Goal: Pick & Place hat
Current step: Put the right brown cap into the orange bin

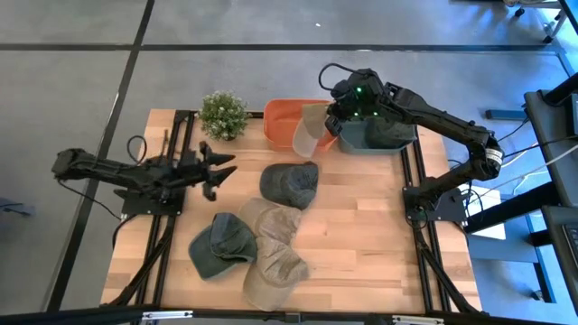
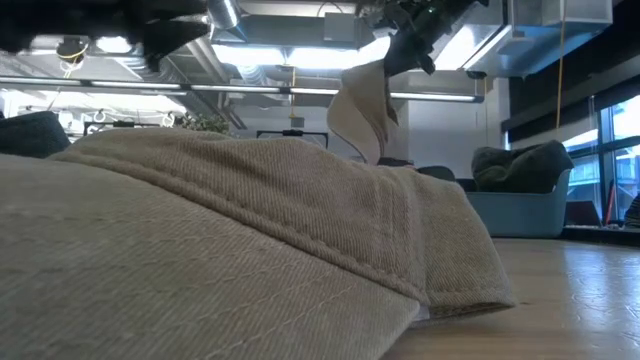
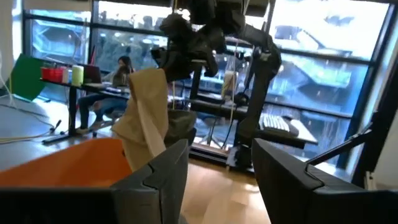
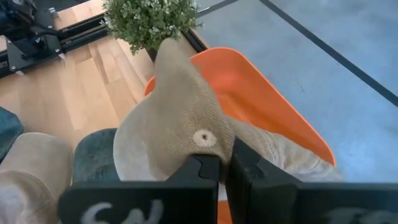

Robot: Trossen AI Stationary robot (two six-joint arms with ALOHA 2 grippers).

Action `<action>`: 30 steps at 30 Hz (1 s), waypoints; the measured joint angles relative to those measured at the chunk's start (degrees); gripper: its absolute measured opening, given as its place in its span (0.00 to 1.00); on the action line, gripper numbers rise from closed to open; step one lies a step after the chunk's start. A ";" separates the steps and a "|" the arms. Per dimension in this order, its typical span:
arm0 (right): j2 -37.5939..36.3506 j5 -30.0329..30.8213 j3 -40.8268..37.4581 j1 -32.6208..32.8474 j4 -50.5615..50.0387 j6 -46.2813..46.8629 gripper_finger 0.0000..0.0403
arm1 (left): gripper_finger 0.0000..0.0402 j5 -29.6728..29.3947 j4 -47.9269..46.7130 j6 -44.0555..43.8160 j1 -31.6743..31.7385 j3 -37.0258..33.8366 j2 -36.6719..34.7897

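Observation:
My right gripper (image 1: 332, 119) is shut on a tan hat (image 1: 312, 132), which it holds over the orange bin (image 1: 282, 122) at the table's far side. The hat also shows in the low view (image 2: 365, 108) and in the left wrist view (image 3: 146, 118). Several other hats lie flat on the table: a dark grey-green one (image 1: 289, 183), a tan one (image 1: 271, 219), a green one (image 1: 221, 244) and another tan one (image 1: 275, 266). My left gripper (image 1: 219, 171) is open and empty at the table's left side. My right gripper pinches the tan hat's crown (image 4: 208, 146) between its two fingers, right beside the top button (image 4: 201, 138). The fingers come in from the right, slanting down. The hat hangs below them, folded and slack, lifted clear above the orange bin.
A blue-grey bin (image 1: 384, 137) with a dark hat in it stands right of the orange bin. A small potted plant (image 1: 223, 115) stands left of the orange bin. A tan hat (image 2: 200, 250) fills the foreground of the low view. People sit at desks in the room behind.

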 joint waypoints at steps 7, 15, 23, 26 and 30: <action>0.02 -0.13 0.00 1.02 1.57 -0.31 0.02 | 0.43 6.10 -0.37 -1.25 8.27 17.93 23.11; -1.72 -1.41 0.05 0.98 3.37 -2.99 0.02 | 0.43 4.24 3.35 3.83 10.25 24.88 41.05; -5.08 -1.68 3.40 1.18 2.83 -4.26 0.02 | 0.43 -0.06 16.44 7.83 10.19 24.92 48.92; -5.55 -1.66 4.62 1.31 3.26 -4.46 0.02 | 0.43 -0.27 20.19 10.57 10.19 24.92 51.48; -5.53 -1.66 5.73 1.33 4.53 -4.40 0.02 | 0.43 -3.40 25.82 11.00 9.76 24.92 55.09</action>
